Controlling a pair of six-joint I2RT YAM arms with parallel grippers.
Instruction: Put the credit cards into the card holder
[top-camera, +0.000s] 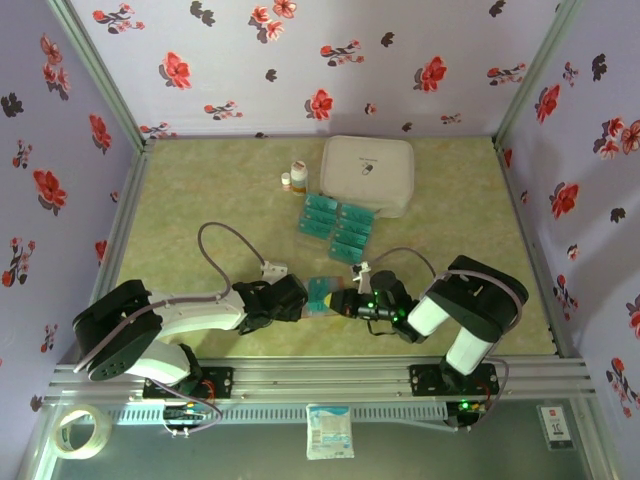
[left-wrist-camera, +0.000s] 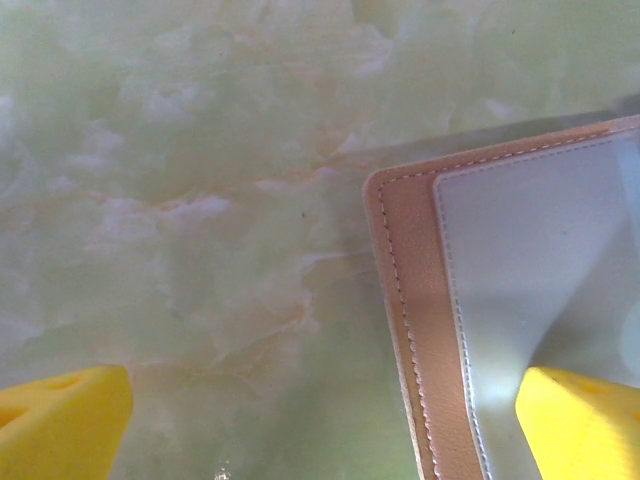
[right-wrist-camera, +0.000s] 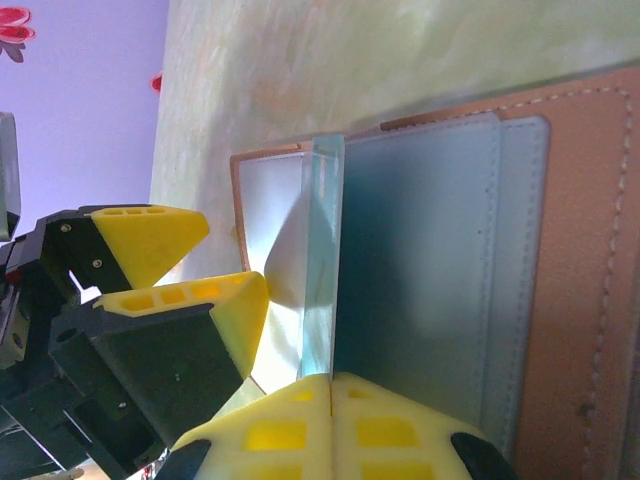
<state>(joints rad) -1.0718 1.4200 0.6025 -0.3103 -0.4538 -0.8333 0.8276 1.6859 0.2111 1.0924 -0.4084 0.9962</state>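
Right wrist shows right pincer clamped on upright clear sleeve page of the card holder, left pincer wide.

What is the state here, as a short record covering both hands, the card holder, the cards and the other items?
card holder: open, pale inside up, between the hands
left hand: open; one finger over the card holder's inside, the other over the table
right hand: shut on one clear sleeve page, seen edge-on, over the open card holder
credit cards: rows in front of the white case
also present: two small bottles beside the case
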